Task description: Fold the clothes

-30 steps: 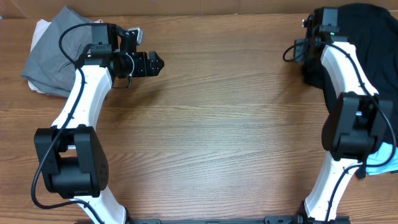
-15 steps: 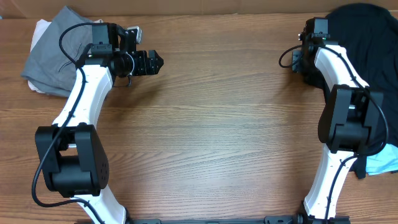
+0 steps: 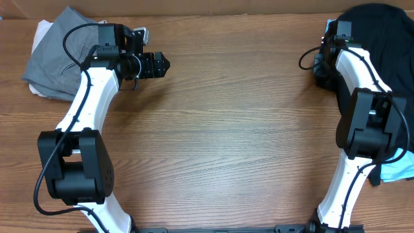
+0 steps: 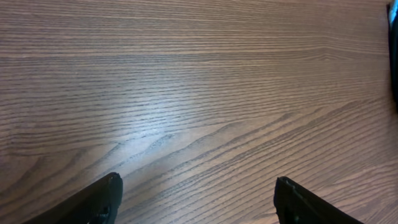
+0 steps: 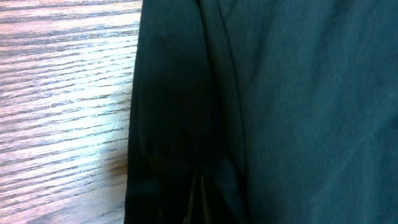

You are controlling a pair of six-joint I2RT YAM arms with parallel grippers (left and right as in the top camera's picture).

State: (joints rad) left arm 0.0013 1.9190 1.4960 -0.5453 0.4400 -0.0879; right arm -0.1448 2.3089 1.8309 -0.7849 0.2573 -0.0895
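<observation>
1. Wood makes up the table (image 3: pixel 226 129), brown with long lines of grain going side to side. Light shines off it in a pale patch in the left wrist view (image 4: pixel 155 130).
2. A thin tan strip (image 3: pixel 226 6) runs along the far edge of the table. I cannot tell what it is.
3. The grey garment (image 3: pixel 55 58) lies in a loose heap at the far left corner. A bit of white cloth (image 3: pixel 41 29) peeks out from under it.
4. The black T-shirt (image 3: pixel 381 45) lies in a big dark pile at the far right corner. In the right wrist view it (image 5: pixel 280 93) fills most of the picture, with a fold running down it and bare wood (image 5: pixel 62 93) on the left.
5. The light-blue tee (image 3: pixel 398 169) shows just a little at the right edge, closer to the robot and partly hidden by the right arm.
6. The left gripper (image 3: pixel 162 65) is just beside the grey garment and points toward the middle of the table. Its jaws are spread wide over bare wood with nothing between them (image 4: pixel 199 202).
7. The right gripper (image 3: pixel 325 61) is at the left edge of the black T-shirt. It is all dark there, but its jaws are shut.
</observation>
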